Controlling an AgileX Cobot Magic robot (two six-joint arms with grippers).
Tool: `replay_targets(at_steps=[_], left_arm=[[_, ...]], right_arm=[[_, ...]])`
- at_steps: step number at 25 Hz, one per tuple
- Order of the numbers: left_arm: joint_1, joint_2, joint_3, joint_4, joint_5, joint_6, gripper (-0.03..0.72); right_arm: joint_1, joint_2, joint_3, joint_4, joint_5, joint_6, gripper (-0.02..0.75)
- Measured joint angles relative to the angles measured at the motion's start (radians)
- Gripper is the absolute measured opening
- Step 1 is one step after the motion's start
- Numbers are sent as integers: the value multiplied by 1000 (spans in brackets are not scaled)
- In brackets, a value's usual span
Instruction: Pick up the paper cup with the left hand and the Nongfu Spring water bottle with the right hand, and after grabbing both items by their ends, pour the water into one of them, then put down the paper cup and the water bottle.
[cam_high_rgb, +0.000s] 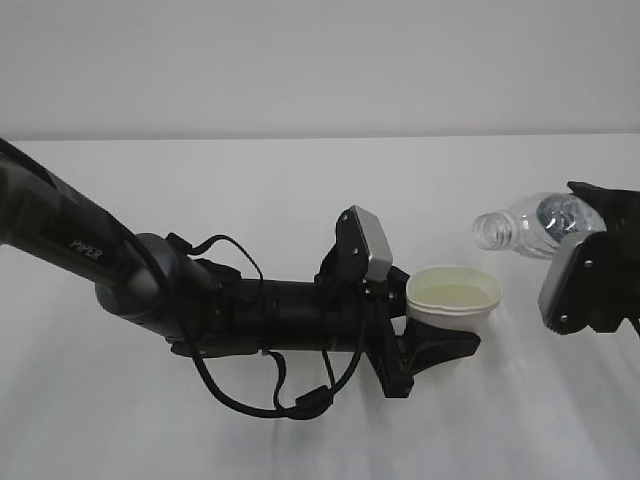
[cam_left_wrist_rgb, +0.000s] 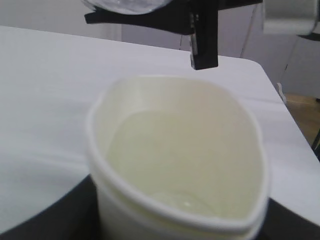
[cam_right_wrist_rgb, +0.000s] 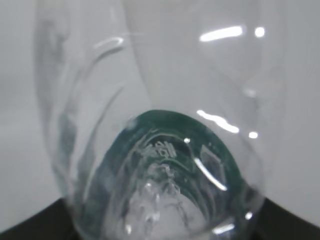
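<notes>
White table (cam_high_rgb: 300, 180) carried nothing else: one paper cup (cam_high_rgb: 455, 297), one bottle (cam_high_rgb: 530, 224). Left hand (cam_high_rgb: 430, 345) clasped the cup, water (cam_left_wrist_rgb: 175, 165) inside; right hand (cam_high_rgb: 590, 275) gripped the bottle, tipped, mouth left.

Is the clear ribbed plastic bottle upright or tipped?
Tipped: the clear ribbed plastic bottle lies near-horizontal in the right hand, capless neck toward the white paper cup.

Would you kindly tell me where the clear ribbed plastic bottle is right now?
In the exterior view the clear ribbed plastic bottle is at the right, held tilted in the right gripper, its open neck up and right of the white paper cup.
</notes>
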Motion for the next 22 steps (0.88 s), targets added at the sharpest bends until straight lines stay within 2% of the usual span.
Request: replay_targets(at_steps=[7,18,22], left_arm=[[0,0,0,-19,0,0,410],[0,0,0,-68,-47,0,409],[0,0,0,-70,-49,0,409]], right_arm=[[0,0,13,41,-81,160,393],[0,0,13,43,-89,305,393],[0,0,13,44,-89,443,393]])
